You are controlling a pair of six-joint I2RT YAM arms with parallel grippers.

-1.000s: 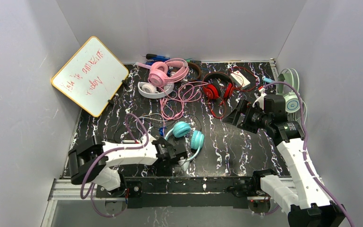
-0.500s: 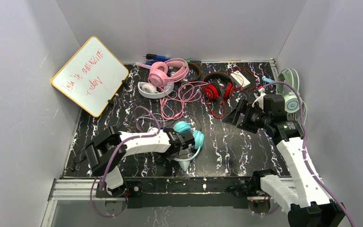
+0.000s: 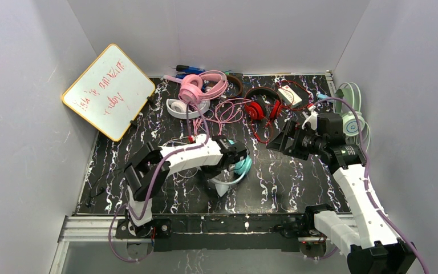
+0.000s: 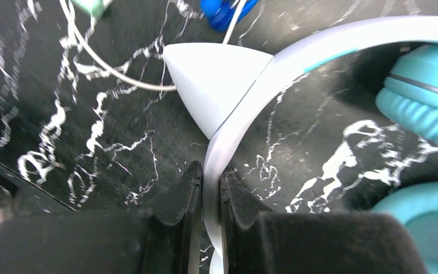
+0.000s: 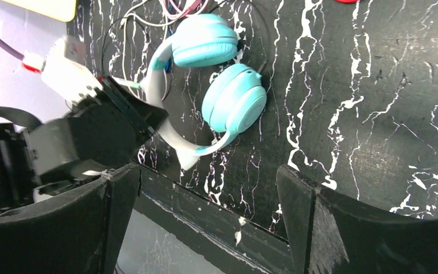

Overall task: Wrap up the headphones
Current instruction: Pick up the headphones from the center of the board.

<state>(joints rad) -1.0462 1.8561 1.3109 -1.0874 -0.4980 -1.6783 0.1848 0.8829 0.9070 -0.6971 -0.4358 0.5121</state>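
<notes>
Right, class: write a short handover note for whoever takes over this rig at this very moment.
Left gripper: shut on the headband of the teal headphones, toward the table's front.
Right gripper: open, empty, above the table.
Pink headphones, white headphones and red headphones lie at the back, loose cords around them.
Mint-green headphones by the right wall: state unclear.
Done: no cord looks wrapped. Left: wrap them all.

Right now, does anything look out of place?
Yes: the mint green headphones sit past the right edge of the table, against the wall, and the pink cord sprawls in loose loops mid-table.
</notes>
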